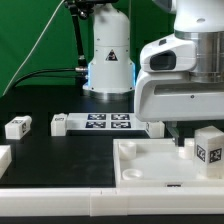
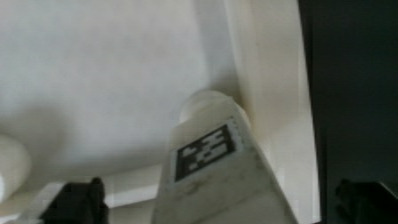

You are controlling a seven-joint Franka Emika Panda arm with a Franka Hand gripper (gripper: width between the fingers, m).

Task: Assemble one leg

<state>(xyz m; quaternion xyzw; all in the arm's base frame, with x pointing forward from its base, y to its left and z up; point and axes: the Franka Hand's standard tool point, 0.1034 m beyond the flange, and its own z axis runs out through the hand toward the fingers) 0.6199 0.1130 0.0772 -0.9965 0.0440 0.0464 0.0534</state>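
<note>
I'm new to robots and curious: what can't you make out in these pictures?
- The fingers: the wrist view's edge cuts them off; whether they grip the block is unclear.
- Exterior view: the arm's white housing hides the fingers.
- A white piece at the exterior view's left: cut off by the edge.

exterior: low, table-level, facing arm base (image 1: 108, 62) | wrist: close on leg (image 2: 217, 150) | shared: leg

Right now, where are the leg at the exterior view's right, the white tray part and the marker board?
leg (image 1: 210, 150): exterior view, its tagged front face.
white tray part (image 1: 160, 160): exterior view, its bare inner floor.
marker board (image 1: 105, 123): exterior view, its middle tags.
</note>
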